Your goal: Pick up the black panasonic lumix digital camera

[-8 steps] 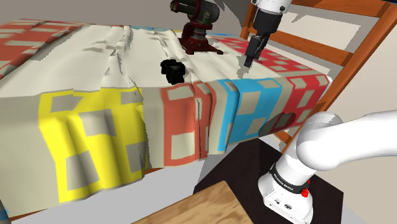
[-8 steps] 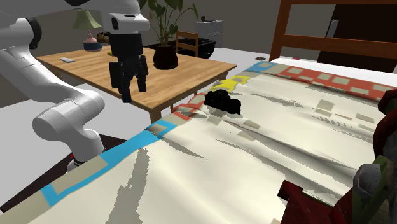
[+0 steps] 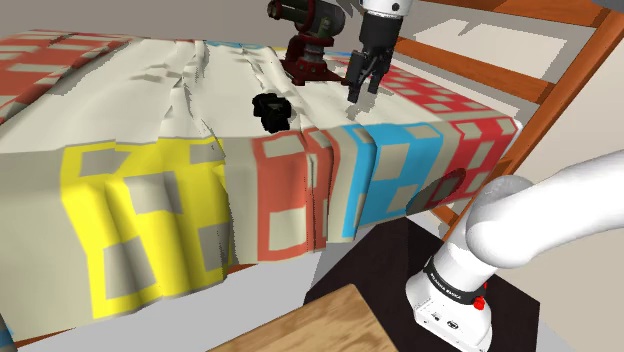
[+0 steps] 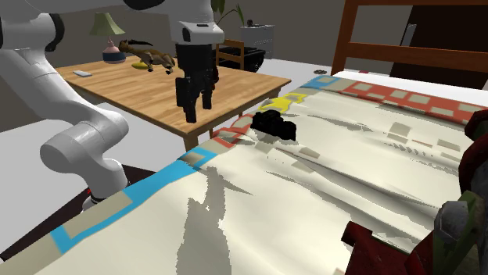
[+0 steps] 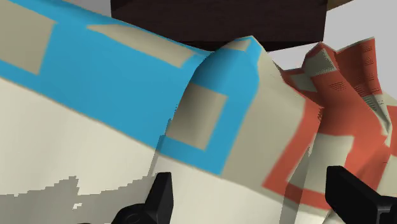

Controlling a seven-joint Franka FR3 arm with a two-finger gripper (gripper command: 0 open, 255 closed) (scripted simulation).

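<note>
Hovering with fingers [image 5: 160, 191] spread and empty over blue patch [image 5: 127, 83] on bed [image 3: 130, 90]; shift to black camera [image 3: 270, 108] near bed edge, centre over body, descend straight, then clamp.

Colours: cream bedspread with a bright block border, black kit on top.
Bedspread [image 3: 130, 90] is cream in the middle. Its edges carry blocks of yellow, orange-red, sky blue and red, each dotted with beige-grey rectangles. Camera [image 3: 270, 108] is all black and sits on the cream just inside the orange-red edge block. Gripper [image 3: 362, 92] is black. Arm [image 3: 540, 220] is white with dark joints and has a red button [image 3: 481, 301] at its base. Bed frame [image 3: 560, 90] is reddish-brown wood. Figure [image 3: 312, 45] at the bed's far edge is dark red with grey. Stand [image 3: 380, 260] is dark brown. Table [image 4: 148, 90] is light honey wood. Floor [image 3: 280, 285] is grey.
</note>
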